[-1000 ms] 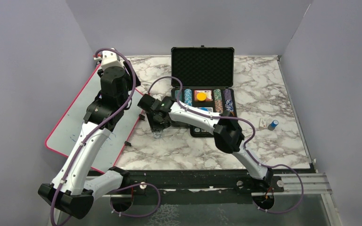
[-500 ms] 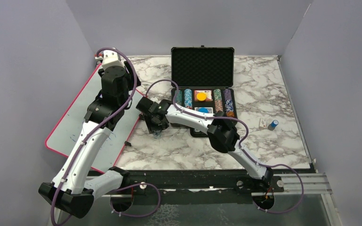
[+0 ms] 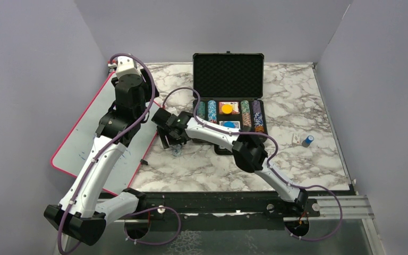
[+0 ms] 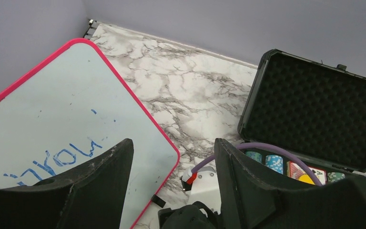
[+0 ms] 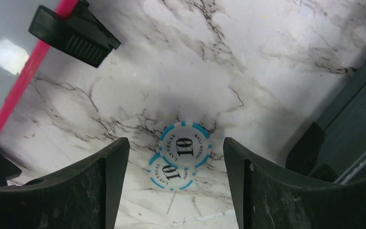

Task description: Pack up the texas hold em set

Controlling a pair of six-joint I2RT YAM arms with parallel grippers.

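Case: black briefcase [image 3: 228, 94] sits open at the back-middle of the table [image 3: 297, 101]. Its lid [image 4: 314, 109] stands up w/ bumpy foam inside.
In case: rows of chips [image 3: 212, 110] stand in the slots. A yellow round button [image 3: 226, 109] lies on a red card deck [image 3: 235, 108]. Something blue [image 3: 230, 124] is in the slot nearer the arms, partly hidden, can't tell what.
Loose chips: two white chips [image 5: 184, 144] w/ light-blue edge marks and "10" on them. They lie flat on the table just L of the case, one partly on top of the other.
R arm [image 3: 218, 135]: reaches across to the L, past the case's front-L corner.
R jaws: spread wide, pointing down, one finger each side of the two loose chips. Pinching nothing. From the wrist view they look apart from the chips.
L arm [image 3: 119, 106]: stretched out over the whiteboard [image 3: 85, 138].
L jaws: spread apart, nothing btwn them, up in the air, facing the case.
Whiteboard: red edge, blue scribbles, lies on the L side of the table. A black clip [image 5: 74, 36] sits on its red edge, near the loose chips.
Cable: purple cable [image 4: 257, 147] loops over the R arm in front of the case.
Other bits: a small blue thing [image 3: 308, 141] and a small white thing [image 3: 296, 139] lie on the table R of the case. Too small to tell what.
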